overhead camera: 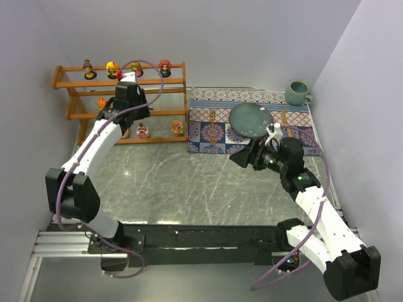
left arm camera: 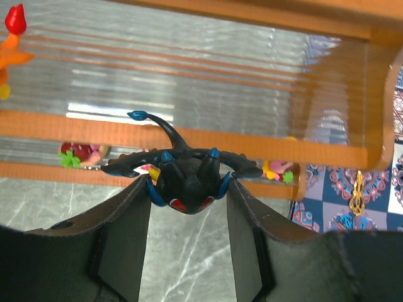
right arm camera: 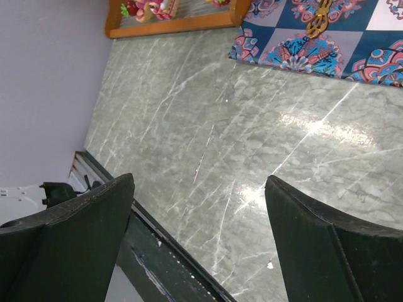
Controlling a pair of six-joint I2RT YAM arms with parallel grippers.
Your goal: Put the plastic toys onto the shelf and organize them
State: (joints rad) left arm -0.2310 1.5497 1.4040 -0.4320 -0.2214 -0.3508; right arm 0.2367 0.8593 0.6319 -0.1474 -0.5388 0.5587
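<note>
Left wrist view showed the left gripper (left arm camera: 189, 184) pinching a dark-blue creature (left arm camera: 187, 178), the shelf (left arm camera: 264, 150) at twelve o'clock; the right gripper (right arm camera: 200, 180) hung spread above the table (right arm camera: 252, 119)

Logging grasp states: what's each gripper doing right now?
Left gripper: shut on the dark-blue creature.
Right gripper: open, holding nothing.

No text, label, brand mark, number or sign can be read in any of the three views.
</note>
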